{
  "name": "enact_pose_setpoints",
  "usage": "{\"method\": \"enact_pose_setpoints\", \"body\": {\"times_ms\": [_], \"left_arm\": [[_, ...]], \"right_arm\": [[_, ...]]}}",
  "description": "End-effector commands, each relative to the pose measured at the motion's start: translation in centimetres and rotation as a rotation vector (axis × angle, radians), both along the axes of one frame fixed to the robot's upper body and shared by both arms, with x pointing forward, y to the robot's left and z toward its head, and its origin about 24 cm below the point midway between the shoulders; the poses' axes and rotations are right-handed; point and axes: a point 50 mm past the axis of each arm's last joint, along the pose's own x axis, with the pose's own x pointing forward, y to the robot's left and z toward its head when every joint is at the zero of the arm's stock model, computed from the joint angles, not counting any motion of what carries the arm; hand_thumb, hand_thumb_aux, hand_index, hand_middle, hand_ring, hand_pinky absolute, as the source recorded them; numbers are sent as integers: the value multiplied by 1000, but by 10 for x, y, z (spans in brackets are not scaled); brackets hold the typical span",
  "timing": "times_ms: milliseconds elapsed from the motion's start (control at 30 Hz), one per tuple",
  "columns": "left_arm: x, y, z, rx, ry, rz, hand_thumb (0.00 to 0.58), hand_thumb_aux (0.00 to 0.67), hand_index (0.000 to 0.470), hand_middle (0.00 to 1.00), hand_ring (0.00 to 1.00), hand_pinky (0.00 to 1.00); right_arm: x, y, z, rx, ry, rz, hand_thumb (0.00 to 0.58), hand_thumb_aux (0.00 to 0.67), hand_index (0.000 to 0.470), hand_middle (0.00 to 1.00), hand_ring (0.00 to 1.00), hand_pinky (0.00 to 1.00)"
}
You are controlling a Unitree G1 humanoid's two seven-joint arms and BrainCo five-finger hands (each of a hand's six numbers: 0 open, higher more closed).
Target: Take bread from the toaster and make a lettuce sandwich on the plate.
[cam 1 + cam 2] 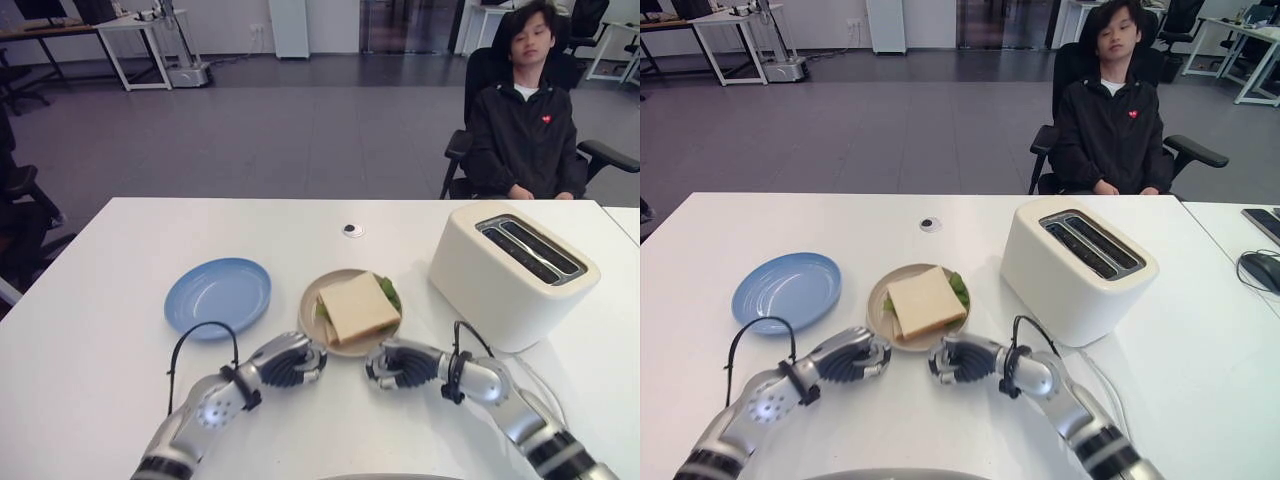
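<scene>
A sandwich [357,307] of white bread with green lettuce [390,293] showing at its edges lies on a small beige plate [308,311] in the middle of the white table. The cream toaster [512,272] stands to the right, and both of its slots look dark and bare. My left hand [287,360] is moving just above the table just in front of the plate's left side, fingers curled, holding nothing. My right hand [400,362] is moving just in front of the plate's right side, fingers also curled and holding nothing.
A blue plate [218,296] with nothing on it lies left of the beige plate. A small round black fitting [352,230] is set in the table behind them. A cable [535,382] runs from the toaster along the right side. A person sits in a chair beyond the far edge.
</scene>
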Motion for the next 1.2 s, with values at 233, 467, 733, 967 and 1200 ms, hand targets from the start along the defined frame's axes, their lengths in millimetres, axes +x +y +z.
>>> {"method": "enact_pose_setpoints", "body": {"times_ms": [233, 467, 733, 967, 1200], "left_arm": [[78, -22, -14, -19, 71, 174, 580, 670, 470, 1000, 1000, 1000], [-20, -49, 49, -267, -90, -27, 0, 0, 0, 129, 129, 129], [-58, 6, 51, -673, -15, 222, 0, 0, 0, 0, 0, 0], [-54, 13, 48, -814, 27, 205, 0, 0, 0, 0, 0, 0], [-55, 13, 51, -868, 13, 192, 0, 0, 0, 0, 0, 0]], "right_arm": [[59, -11, -20, -60, -95, -234, 580, 657, 461, 1000, 1000, 1000], [1, -53, 33, 353, -228, -192, 0, 0, 0, 1000, 1000, 1000], [-16, -56, 37, 723, -46, -266, 0, 0, 0, 353, 353, 353], [-17, -55, 31, 803, -11, -258, 0, 0, 0, 0, 0, 0], [-13, -60, 38, 889, 26, -249, 0, 0, 0, 0, 0, 0]]}}
